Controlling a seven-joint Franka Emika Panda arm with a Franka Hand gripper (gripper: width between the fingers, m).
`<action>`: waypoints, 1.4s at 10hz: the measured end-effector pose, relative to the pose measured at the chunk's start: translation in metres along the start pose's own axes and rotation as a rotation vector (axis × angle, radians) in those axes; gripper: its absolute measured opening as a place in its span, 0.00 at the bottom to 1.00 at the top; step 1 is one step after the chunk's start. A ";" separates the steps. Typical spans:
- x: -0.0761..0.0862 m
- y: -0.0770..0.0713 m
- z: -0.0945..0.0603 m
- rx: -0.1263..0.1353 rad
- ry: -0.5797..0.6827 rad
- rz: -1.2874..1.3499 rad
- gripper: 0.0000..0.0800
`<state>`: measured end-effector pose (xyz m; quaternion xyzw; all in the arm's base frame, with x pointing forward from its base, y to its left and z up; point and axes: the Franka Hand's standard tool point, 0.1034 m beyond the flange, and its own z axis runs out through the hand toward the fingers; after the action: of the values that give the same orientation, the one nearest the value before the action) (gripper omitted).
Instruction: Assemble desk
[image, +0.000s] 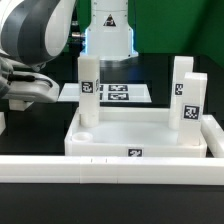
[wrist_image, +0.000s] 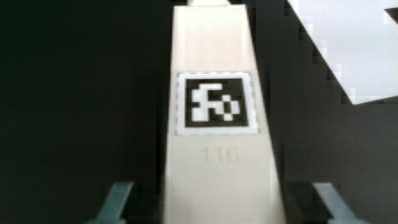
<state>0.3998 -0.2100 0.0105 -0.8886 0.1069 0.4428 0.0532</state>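
In the wrist view a white square leg (wrist_image: 219, 90) with a black-and-white tag runs lengthwise between my fingers over the black table. My gripper (wrist_image: 222, 203) straddles its near end. The jaws are closing on the leg. In the exterior view the gripper (image: 24, 98) hangs low at the left, and the end of that leg shows just below it. The desk top (image: 150, 135), a white rimmed tray, lies in the middle. One leg (image: 88, 92) stands upright at the tray's left corner. Two more legs (image: 181, 85) (image: 194, 103) stand at its right.
A long low white rail (image: 60, 166) runs along the front, just before the tray. The marker board (image: 118, 93) lies behind the tray, and its corner (wrist_image: 356, 50) shows beside the leg in the wrist view. The arm's base (image: 108, 35) stands at the back.
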 end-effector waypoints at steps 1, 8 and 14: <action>0.000 0.000 0.000 0.001 0.000 0.000 0.36; -0.063 -0.026 -0.072 0.025 -0.018 -0.020 0.36; -0.051 -0.030 -0.095 0.002 0.087 -0.031 0.36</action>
<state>0.4506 -0.1911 0.1087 -0.9085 0.0959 0.4029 0.0560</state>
